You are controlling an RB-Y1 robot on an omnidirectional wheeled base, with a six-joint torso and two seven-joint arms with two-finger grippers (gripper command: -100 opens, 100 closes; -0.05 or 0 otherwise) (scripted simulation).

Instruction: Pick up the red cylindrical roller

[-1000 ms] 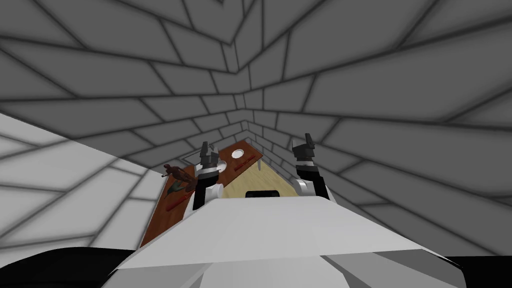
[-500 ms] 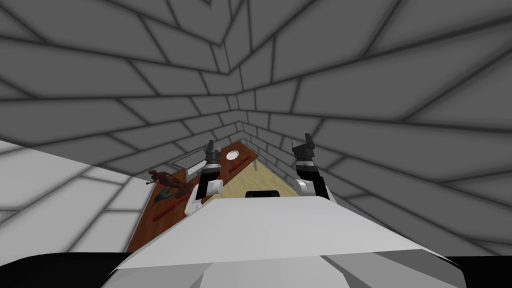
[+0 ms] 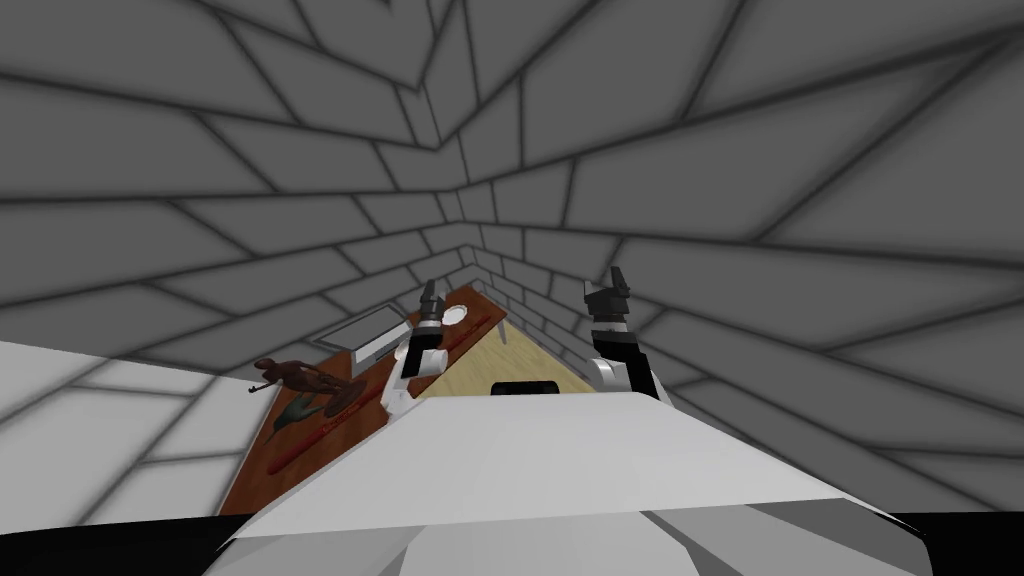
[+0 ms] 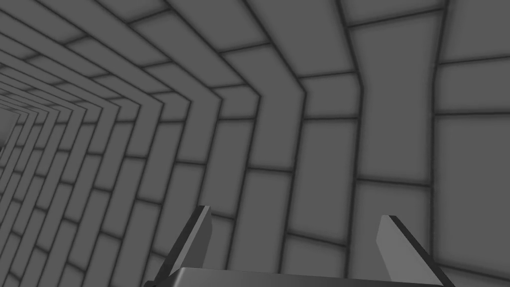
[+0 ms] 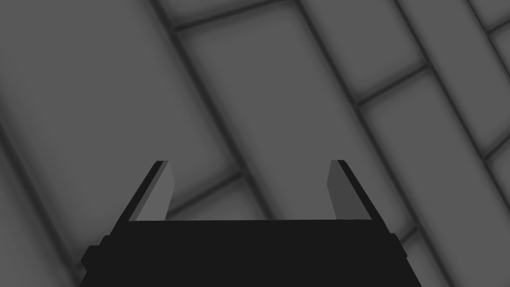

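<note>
The red roller, a long, thin, dark-red rod, lies on the brown table at lower left of the head view, just below a dark figurine. A second red rod lies beside the white plate. Near mid-frame, the left gripper and the right gripper both have their fingers apart, holding nothing.

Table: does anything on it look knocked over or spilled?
Nothing stands out. The dark figurine, white dish, near red roller and far red roller all rest on the brown table, nothing spilled. The slant is the camera's.
</note>
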